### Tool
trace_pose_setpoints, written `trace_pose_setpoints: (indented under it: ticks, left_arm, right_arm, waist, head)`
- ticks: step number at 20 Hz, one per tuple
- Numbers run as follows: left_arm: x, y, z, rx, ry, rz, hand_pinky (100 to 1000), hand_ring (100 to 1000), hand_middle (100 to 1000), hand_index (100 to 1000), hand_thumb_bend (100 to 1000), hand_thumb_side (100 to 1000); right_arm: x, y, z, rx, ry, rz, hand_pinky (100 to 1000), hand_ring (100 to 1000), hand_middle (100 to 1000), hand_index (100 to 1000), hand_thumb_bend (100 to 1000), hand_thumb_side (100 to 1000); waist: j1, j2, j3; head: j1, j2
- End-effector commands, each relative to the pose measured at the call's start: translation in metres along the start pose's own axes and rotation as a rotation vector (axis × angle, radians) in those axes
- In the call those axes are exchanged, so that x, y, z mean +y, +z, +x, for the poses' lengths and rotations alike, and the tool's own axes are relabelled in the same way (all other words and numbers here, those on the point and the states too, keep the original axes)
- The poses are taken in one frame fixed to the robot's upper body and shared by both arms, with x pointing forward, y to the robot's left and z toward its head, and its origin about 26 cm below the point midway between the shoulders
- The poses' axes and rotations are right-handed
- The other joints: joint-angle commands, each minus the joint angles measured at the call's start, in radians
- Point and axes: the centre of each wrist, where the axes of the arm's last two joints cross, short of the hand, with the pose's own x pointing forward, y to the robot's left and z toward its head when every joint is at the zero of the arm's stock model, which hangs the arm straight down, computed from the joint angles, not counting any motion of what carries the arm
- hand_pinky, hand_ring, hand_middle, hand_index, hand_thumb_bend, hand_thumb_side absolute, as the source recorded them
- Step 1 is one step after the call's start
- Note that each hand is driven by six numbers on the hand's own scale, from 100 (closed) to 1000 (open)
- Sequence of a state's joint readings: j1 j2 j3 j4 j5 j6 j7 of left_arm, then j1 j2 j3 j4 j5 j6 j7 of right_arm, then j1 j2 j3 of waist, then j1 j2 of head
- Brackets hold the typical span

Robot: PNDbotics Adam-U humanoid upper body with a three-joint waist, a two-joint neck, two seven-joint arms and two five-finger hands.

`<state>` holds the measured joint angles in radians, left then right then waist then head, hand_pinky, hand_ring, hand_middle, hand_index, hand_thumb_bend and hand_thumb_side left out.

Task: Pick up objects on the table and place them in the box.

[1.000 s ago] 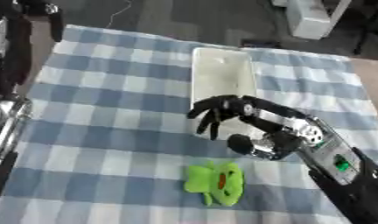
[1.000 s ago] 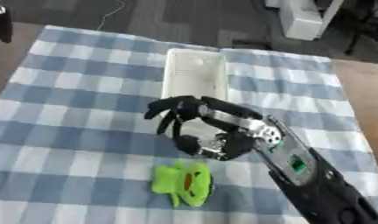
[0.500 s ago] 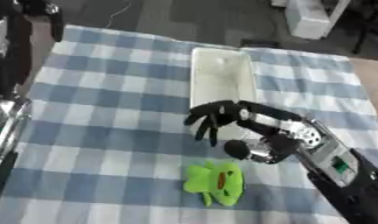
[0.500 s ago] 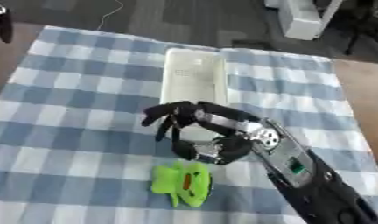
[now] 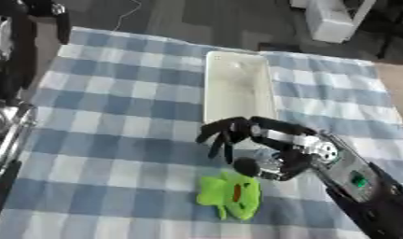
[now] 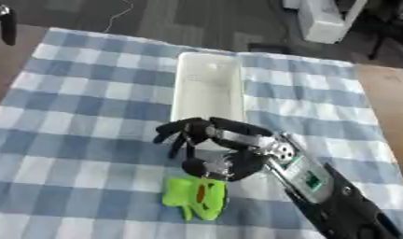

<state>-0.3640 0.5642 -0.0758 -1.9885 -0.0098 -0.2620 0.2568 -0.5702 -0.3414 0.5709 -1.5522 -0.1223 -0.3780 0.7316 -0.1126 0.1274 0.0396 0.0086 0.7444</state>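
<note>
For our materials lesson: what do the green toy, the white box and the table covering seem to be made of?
Green toy: probably soft plush or rubber, with a matte, lumpy outline. White box: likely plastic, smooth with rounded rims. Checked cloth: woven fabric, a flat blue-and-white print.

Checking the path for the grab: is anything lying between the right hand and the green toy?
Nothing: in the left eye view the right hand hangs open just above the green toy, with only bare checked cloth between them.
</note>
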Motion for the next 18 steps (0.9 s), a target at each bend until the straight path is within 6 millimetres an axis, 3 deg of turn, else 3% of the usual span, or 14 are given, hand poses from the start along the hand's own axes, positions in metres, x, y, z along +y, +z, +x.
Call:
trace_pose_setpoints:
  ticks: [1, 7, 18]
  left_arm:
    - [0.003, -0.004, 0.004, -0.02, -0.011, -0.004, 137, 757, 863, 822, 260, 992]
    - [0.004, -0.003, 0.004, -0.019, -0.015, -0.003, 142, 758, 863, 822, 258, 992]
    - [0.004, -0.004, 0.004, -0.022, -0.013, -0.003, 148, 757, 863, 822, 259, 992]
  right_arm:
    - [-0.005, -0.002, 0.004, -0.115, 0.138, 0.187, 500, 722, 873, 1000, 307, 775]
    - [0.001, -0.007, 0.002, -0.078, 0.066, 0.183, 560, 751, 891, 1000, 308, 825]
    - [0.004, -0.015, 0.008, -0.047, 0.034, 0.218, 532, 754, 902, 1000, 310, 785]
  waist:
    - [0.007, -0.017, 0.001]
    - [0.006, -0.018, 0.0]
    - [0.005, -0.021, 0.002]
  head:
    - [0.006, 0.006]
    - [0.012, 0.007]
    - [0.013, 0.003]
